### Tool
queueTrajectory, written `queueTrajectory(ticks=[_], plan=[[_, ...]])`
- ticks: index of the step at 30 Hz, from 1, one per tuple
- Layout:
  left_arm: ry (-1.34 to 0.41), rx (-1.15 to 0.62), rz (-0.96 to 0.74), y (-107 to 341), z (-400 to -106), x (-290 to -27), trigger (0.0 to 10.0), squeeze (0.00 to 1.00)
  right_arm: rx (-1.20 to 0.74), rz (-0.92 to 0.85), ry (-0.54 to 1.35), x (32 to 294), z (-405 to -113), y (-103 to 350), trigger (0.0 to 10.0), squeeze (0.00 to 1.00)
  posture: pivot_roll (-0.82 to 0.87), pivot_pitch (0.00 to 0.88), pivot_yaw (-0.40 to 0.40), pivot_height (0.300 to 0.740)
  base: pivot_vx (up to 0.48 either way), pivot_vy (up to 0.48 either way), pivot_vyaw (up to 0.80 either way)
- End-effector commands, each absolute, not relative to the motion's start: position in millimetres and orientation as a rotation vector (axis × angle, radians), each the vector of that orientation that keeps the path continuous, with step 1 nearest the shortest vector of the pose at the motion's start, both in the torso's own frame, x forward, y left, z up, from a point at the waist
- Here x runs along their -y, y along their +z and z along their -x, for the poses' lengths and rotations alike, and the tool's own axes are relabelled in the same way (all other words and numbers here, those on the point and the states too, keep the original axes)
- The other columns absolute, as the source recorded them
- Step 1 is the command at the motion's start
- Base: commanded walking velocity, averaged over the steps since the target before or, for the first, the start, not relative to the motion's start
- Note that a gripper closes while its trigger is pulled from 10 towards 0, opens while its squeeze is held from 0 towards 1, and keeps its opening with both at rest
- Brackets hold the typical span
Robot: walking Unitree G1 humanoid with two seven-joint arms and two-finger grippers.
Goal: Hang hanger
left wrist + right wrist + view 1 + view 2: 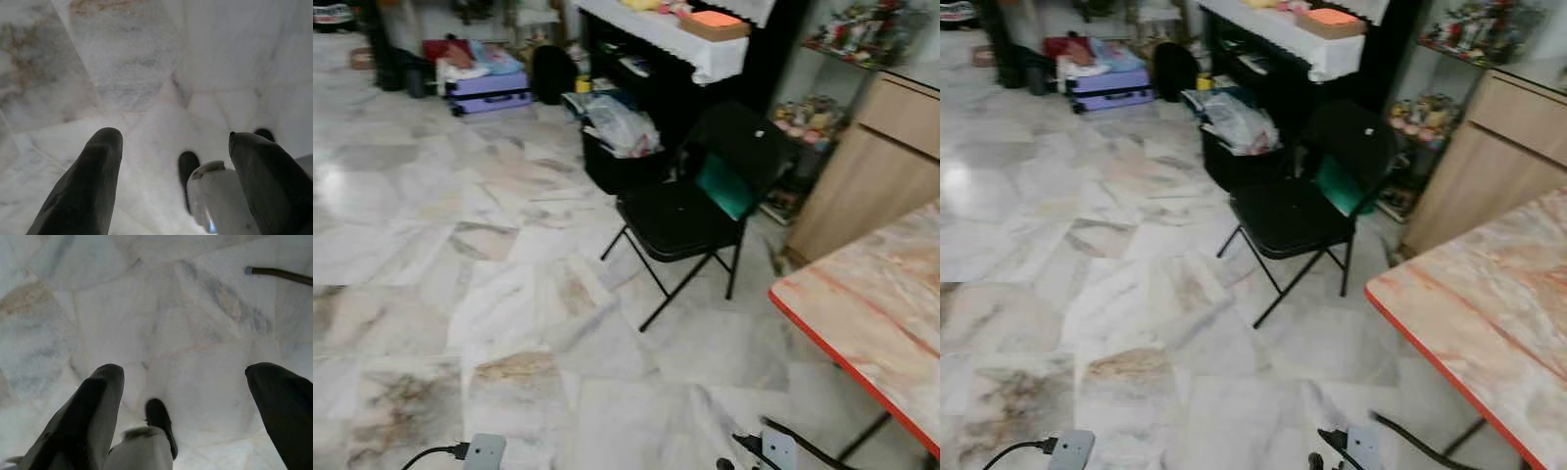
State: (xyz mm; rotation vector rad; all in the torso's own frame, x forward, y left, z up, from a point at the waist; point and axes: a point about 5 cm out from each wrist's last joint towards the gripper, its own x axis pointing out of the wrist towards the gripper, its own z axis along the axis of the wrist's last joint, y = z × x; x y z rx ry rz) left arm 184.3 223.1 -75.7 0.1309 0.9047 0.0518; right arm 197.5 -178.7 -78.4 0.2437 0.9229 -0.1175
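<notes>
Walking is the step in hand, by my reading: both arms hang low over the pale veined marble floor [489,294], and no hanger can be made out anywhere, so the task's thing has yet to be found. The left hand [173,181] has its two black fingers spread wide apart with nothing between them, only floor tile beyond. The right hand [188,416] is likewise spread wide and holds nothing.

To do this well, the robot should probably keep the head camera sweeping the cluttered far side of the room, and steer wide of the black folding metal chair [690,215] standing in the middle of the path. It should also clear the corner of the marble-patterned table with a red edge [871,313] close on its right, keeping both hands tucked low so neither clips a leg or the rim.

Counted: one folding chair, with one teal object [724,186] resting against its backrest; one red-edged table; one black bin stuffed with clear plastic bags [622,147] behind the chair; one lilac suitcase [489,93] lying flat by the far wall; one light wooden cabinet [871,166] on the right; two hands, both empty.
</notes>
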Motion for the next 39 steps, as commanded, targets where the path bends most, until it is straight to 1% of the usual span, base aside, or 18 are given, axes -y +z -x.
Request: queueTrajectory(ticks=[1,3,19,24,39], plan=[[0.04,-0.912,-0.132,-76.1,-186.4,-218.3,10.0,0.0,-0.936,-0.236,-0.14,185.5,-193.4,-79.9,10.0,0.0,0.13,0.093,-0.061,0.74,0.0,-0.48,-0.74],[0.066,-0.913,-0.1,-76.3,-185.9,-219.0,10.0,0.0,-0.928,-0.24,-0.144,185.2,-194.6,-79.2,10.0,0.0,0.13,0.105,-0.06,0.74,0.0,-0.24,-0.73],[0.062,-0.912,-0.1,-76.8,-185.4,-217.4,10.0,0.0,-0.925,-0.244,-0.147,185.1,-196.9,-78.1,10.0,0.0,0.13,0.129,-0.063,0.74,0.0,0.0,-0.74],[0.067,-0.913,-0.09,-77.8,-183.2,-217.6,10.0,0.0,-0.928,-0.235,-0.139,185.4,-195.9,-78.6,10.0,0.0,0.13,0.106,-0.06,0.74,0.0,0.0,-0.74],[0.059,-0.906,-0.101,-77.1,-184.7,-216.6,10.0,0.0,-0.938,-0.228,-0.126,185.8,-193.1,-79.9,10.0,0.0,0.13,0.079,-0.065,0.74,0.0,0.0,-0.73]])
